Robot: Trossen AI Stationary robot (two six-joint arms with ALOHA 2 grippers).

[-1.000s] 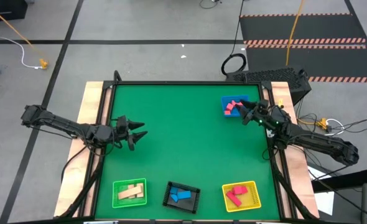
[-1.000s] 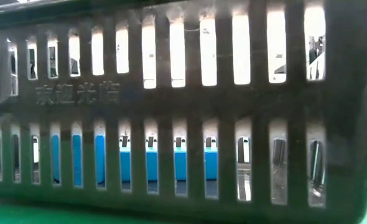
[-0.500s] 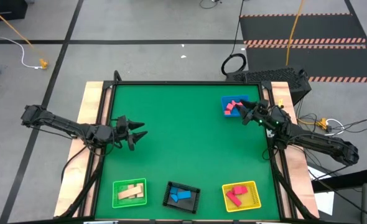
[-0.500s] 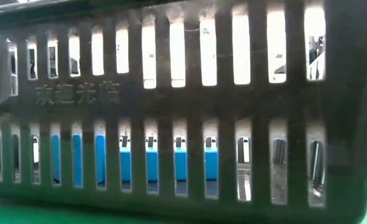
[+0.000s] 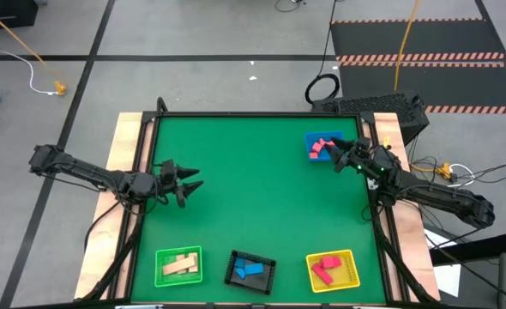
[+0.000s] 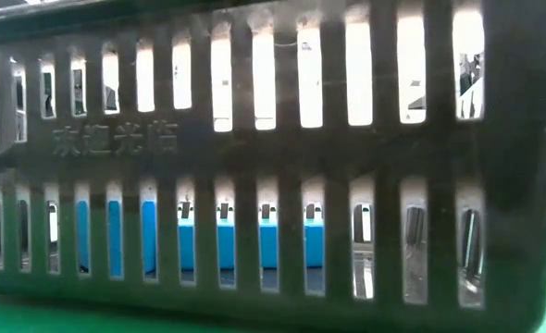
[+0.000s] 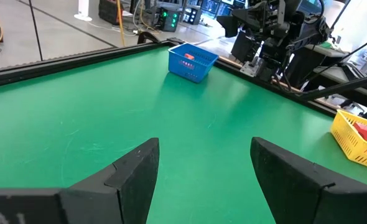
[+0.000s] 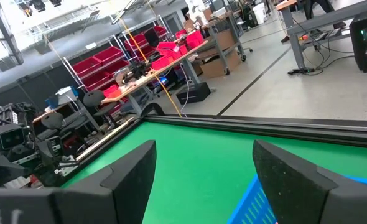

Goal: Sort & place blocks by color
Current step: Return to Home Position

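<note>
Red and pink blocks (image 5: 321, 145) lie in a blue tray (image 5: 310, 138) at the far right of the green table. Tan blocks (image 5: 179, 266) fill the green tray (image 5: 160, 257), blue blocks (image 5: 247, 270) the black tray (image 5: 270, 275), and red blocks (image 5: 325, 269) the yellow tray (image 5: 352, 273) along the near edge. My left gripper (image 5: 195, 178) hovers open over the table's left side, holding nothing. My right gripper (image 5: 333, 157) stands open just beside the blue tray's near right corner, also holding nothing. The low view shows the blue blocks (image 6: 245, 245) through the black tray's slotted wall (image 6: 254, 157).
The middle of the green table (image 5: 253, 197) lies bare between the arms. In the left wrist view the blue tray (image 7: 191, 61) and the yellow tray (image 7: 356, 134) stand across the table, with the right arm (image 7: 270, 31) behind them. Wooden borders run along both sides of the table.
</note>
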